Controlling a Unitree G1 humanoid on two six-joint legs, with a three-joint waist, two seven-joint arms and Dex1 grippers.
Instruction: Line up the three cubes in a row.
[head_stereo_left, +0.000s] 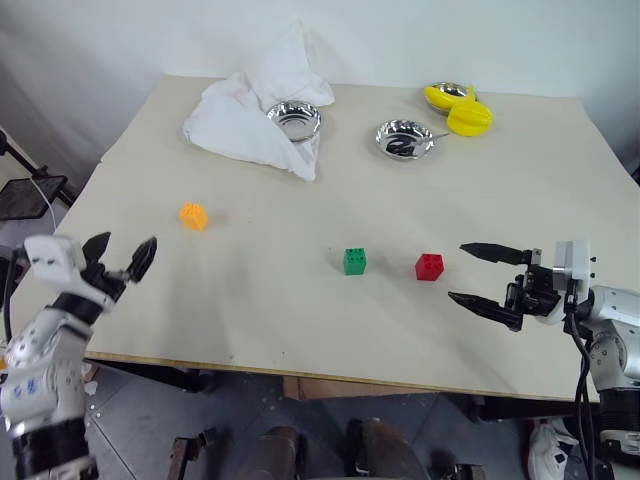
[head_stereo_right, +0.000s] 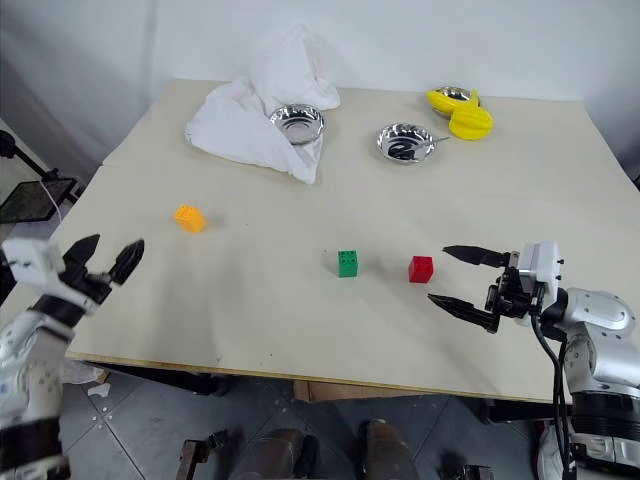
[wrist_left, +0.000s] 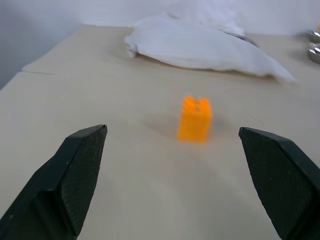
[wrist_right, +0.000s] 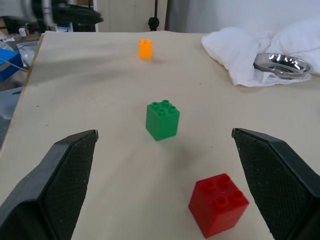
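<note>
Three small studded plastic cubes sit on my pale wooden worktop (head_stereo_left: 300, 320), none held. Going left to right: my left claw (head_stereo_left: 121, 260) hangs at the lower left of the frame, fingers spread wide and empty. The orange cube (head_stereo_left: 193, 216) lies just up and right of it, dead ahead between the fingers in the wrist view, so I judge this arm the nearer one for that piece. At centre the green cube (head_stereo_left: 354, 261) stands close beside the red cube (head_stereo_left: 429, 266), the pair already roughly level with each other; the orange one sits well apart and higher in the frame, off their line. At lower right my right claw (head_stereo_left: 488, 278) is also wide open, empty, pointing left toward the red cube.

Along the top, a crumpled white cloth (head_stereo_left: 255, 100) partly wraps one steel bowl (head_stereo_left: 294, 120), which looks empty. A second steel bowl (head_stereo_left: 405, 138) holds something dark I cannot identify. Yellow rounded objects (head_stereo_left: 458, 106) sit at the upper right.
</note>
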